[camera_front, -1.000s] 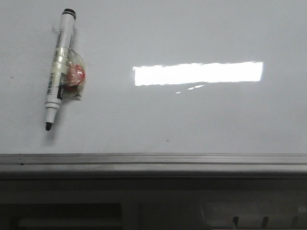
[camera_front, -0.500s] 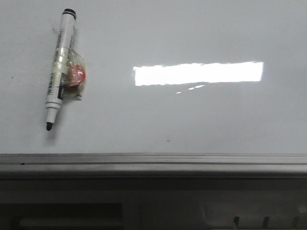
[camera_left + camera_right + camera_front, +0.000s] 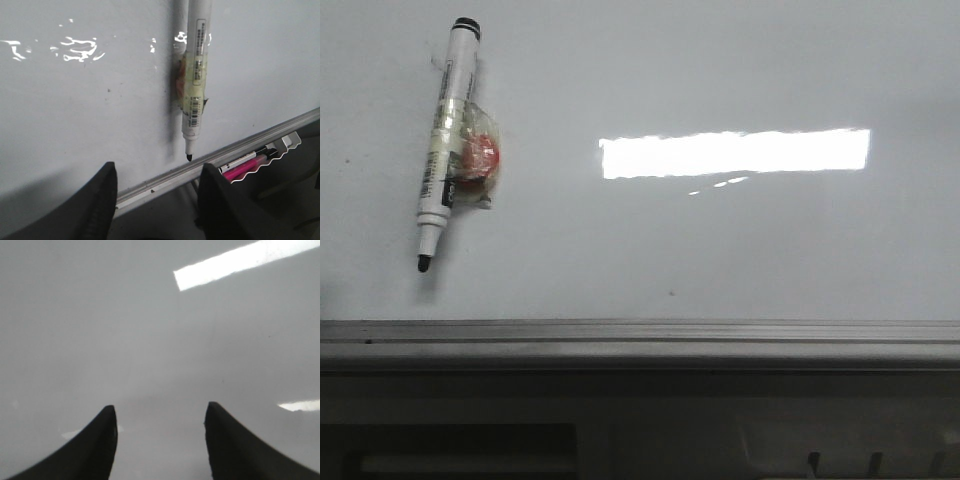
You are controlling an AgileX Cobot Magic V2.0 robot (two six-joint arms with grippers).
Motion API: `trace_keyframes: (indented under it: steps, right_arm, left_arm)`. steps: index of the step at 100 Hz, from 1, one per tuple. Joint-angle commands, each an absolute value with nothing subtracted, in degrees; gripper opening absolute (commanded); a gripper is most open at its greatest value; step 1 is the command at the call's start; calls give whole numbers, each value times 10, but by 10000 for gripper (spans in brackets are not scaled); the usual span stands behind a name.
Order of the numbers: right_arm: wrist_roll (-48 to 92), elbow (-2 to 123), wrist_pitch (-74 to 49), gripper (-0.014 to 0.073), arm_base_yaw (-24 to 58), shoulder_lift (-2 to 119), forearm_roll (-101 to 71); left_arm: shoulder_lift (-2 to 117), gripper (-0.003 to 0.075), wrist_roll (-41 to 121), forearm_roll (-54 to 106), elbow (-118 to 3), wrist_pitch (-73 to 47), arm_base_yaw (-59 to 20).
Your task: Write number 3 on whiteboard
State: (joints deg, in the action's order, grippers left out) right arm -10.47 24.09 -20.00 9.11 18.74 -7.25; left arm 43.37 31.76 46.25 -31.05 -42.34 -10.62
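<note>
White uncapped marker pen (image 3: 447, 145) is lying on the glossy pale whiteboard (image 3: 720, 250).
Your left gripper (image 3: 157, 170) and right gripper (image 3: 160, 415) are both hanging wide, gripping nothing.

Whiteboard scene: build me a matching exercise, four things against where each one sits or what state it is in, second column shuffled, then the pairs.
Things:
1. marker
2. red lump
3. pink pen
4. left hand

Place or state:
A. in the wavy-edged tray below the rail
B. open, empty, near the board's lower edge
C. taped against the marker's barrel
D. uncapped on the whiteboard, tip pointing at the rail

Pairs: 1-D, 2-C, 3-A, 4-B
</note>
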Motion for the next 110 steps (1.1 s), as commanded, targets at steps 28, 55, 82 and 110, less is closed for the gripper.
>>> trace_keyframes:
  steps: [28, 55, 82, 110]
  right_arm:
    - [-100, 261, -161, 356, 92, 197, -68]
    - [-100, 261, -161, 356, 92, 197, -68]
    - [-100, 261, -161, 356, 93, 197, -93]
    - [-23, 321, -169, 356, 170, 200, -110]
  left_arm:
    - [572, 326, 315, 475, -395, -370, -196]
    - [643, 326, 298, 475, -399, -316, -241]
    - [674, 176, 298, 472, -399, -282, -243]
    - [649, -21, 323, 451, -412, -298, -251]
